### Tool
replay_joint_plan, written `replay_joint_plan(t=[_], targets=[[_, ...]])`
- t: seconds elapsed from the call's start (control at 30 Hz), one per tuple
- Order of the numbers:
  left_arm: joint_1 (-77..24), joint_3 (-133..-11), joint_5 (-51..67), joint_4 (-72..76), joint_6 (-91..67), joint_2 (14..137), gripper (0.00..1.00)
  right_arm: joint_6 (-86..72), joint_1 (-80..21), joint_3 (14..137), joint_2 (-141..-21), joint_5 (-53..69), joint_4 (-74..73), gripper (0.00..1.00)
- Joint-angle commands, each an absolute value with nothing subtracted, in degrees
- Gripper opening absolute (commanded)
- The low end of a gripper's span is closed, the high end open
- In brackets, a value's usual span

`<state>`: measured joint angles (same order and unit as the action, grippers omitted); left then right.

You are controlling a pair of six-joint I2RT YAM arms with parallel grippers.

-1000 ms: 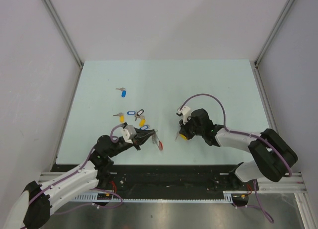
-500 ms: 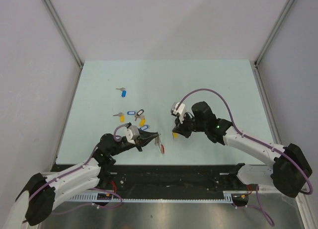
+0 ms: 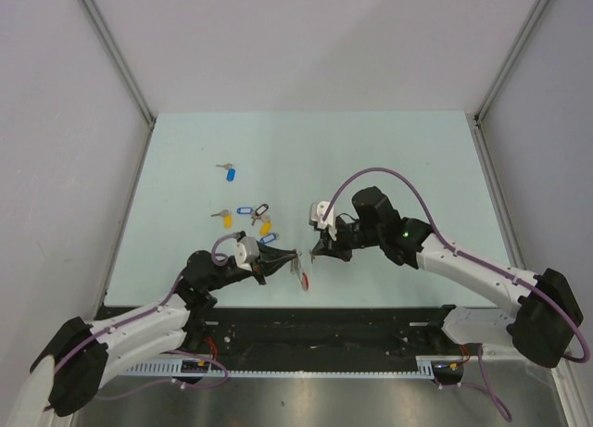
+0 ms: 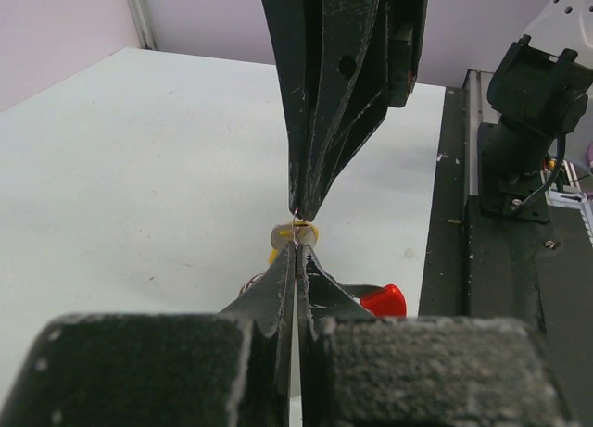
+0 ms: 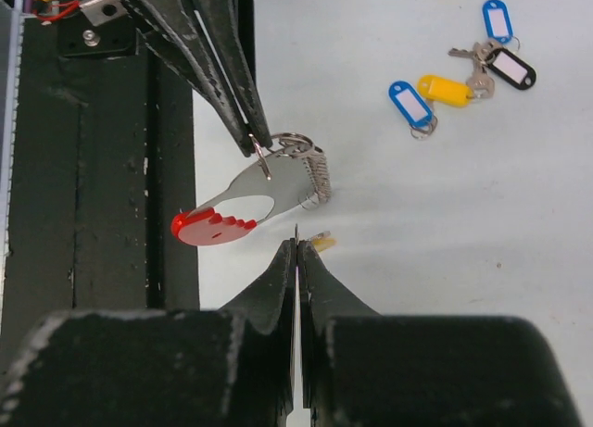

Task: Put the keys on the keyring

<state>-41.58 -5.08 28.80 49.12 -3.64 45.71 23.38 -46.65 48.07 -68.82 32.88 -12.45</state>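
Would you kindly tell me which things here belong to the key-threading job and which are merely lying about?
Job: red plastic and grey metal keyring, in left gripper; yellow-tagged silver key, in right gripper; loose blue-, yellow- and black-tagged keys.
Not part: purple cable; black base rail.

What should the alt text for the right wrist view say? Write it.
The right claw, shut on a yellow-tagged key, points at the keyring, which the left claw holds by its metal loop. More tagged keys lie on the table beyond.
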Motion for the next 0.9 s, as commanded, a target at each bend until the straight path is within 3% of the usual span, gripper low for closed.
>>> replay_joint_plan(t=[0.0,0.87], targets=[[-41.2,-4.9,30.5,54.8,-5.2,46.3,0.00,26.0,-46.8,51.0,-69.2,37.6,-12.5,0.00],[-41.2,-5.5,33.7,56.0,-5.8,47.3,0.00,28.1,-49.0,53.2,-69.6,38.9,-13.2,0.00]])
